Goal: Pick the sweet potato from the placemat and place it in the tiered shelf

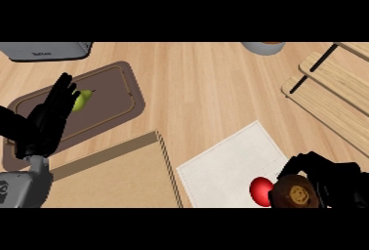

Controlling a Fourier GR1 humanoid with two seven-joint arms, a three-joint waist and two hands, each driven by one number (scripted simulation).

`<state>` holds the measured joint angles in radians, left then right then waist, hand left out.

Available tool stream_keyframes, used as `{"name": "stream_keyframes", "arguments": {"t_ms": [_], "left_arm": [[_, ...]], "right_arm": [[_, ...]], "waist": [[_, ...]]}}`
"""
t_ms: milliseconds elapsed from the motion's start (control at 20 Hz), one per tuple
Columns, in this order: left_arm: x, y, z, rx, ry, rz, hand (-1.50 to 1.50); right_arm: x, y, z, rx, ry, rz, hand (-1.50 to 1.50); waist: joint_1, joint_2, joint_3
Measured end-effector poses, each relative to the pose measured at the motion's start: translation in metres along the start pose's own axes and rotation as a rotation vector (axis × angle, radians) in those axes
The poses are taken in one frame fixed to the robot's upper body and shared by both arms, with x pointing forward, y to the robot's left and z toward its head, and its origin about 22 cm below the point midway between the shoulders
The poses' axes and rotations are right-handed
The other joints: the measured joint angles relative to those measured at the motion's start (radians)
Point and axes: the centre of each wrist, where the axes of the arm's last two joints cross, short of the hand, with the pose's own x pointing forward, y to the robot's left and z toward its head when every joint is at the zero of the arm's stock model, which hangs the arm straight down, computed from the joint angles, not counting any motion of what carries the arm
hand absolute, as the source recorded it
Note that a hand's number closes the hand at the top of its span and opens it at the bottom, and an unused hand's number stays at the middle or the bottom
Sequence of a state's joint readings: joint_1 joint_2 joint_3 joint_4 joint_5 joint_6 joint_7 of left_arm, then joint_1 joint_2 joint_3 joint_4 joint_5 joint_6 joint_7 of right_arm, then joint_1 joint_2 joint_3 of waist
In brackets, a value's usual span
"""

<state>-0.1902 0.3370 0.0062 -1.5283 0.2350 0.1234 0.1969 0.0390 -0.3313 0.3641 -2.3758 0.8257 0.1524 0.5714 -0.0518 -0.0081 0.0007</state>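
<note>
The sweet potato [296, 194], brown and speckled, shows end-on at the lower right, over the near corner of the white placemat [227, 163]. My right hand [324, 176] is curled round it, black fingers arching over its top, and hides most of its length. The tiered shelf [333, 83], light wooden boards on a black frame, stands at the upper right, well apart from that hand. My left hand [52, 114] rests open at the left edge, fingers up.
A red round fruit [260, 190] lies on the placemat, touching the sweet potato's left side. A green pear [83, 100] sits on a dark brown tray [108, 105] behind my left hand. A tan board [115, 176], a grey appliance [43, 50] and a grey bowl [263, 47] stand around.
</note>
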Motion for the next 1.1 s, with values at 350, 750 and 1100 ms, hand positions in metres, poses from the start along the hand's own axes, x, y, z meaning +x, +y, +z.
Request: {"name": "stream_keyframes", "arguments": {"t_ms": [350,750,1100], "left_arm": [[0.003,0.000,0.002,-0.003,-0.004,-0.004,0.00],[-0.001,0.002,0.003,-0.002,-0.004,0.003,0.00],[0.000,-0.002,-0.002,-0.022,-0.003,0.000,0.00]], "right_arm": [[-0.031,-0.036,-0.018,-0.124,0.112,0.083,1.50],[-0.076,-0.093,-0.027,-0.181,0.141,-0.111,1.50],[-0.155,-0.171,-0.025,-0.192,0.147,-0.218,1.50]], "waist": [[0.002,-0.001,0.001],[0.001,-0.001,0.002],[0.023,0.004,0.001]]}}
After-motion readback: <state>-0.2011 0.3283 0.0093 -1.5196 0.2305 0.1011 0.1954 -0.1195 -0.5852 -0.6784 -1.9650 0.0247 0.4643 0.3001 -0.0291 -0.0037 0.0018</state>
